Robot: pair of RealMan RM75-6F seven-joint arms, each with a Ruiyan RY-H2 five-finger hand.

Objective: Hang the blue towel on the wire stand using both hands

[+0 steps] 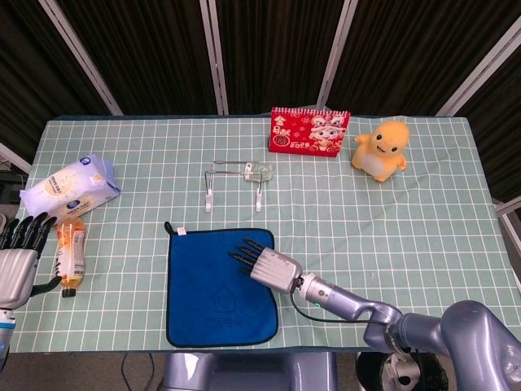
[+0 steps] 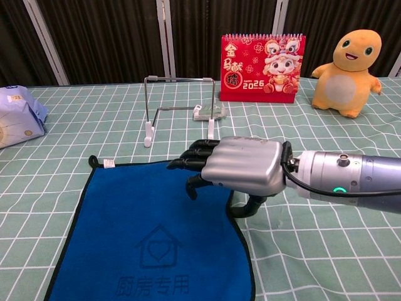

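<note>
The blue towel point(image 1: 216, 289) point(image 2: 144, 238) lies flat near the table's front edge. My right hand point(image 1: 267, 265) point(image 2: 235, 169) hovers low over its right edge, fingers stretched out above the cloth. The thumb point(image 2: 245, 208) curls down against that edge, which bows inward there. No fold of cloth shows between the fingers. The wire stand point(image 1: 234, 181) point(image 2: 178, 103) stands upright and bare behind the towel. My left hand point(image 1: 16, 261) hovers above the table's left edge with fingers spread, holding nothing; the chest view does not show it.
A snack bottle point(image 1: 70, 254) lies beside my left hand, with a white tissue pack point(image 1: 69, 186) point(image 2: 15, 122) behind it. A red calendar point(image 1: 308, 131) point(image 2: 262, 59) and a yellow plush toy point(image 1: 379, 150) point(image 2: 348, 63) stand at the back right.
</note>
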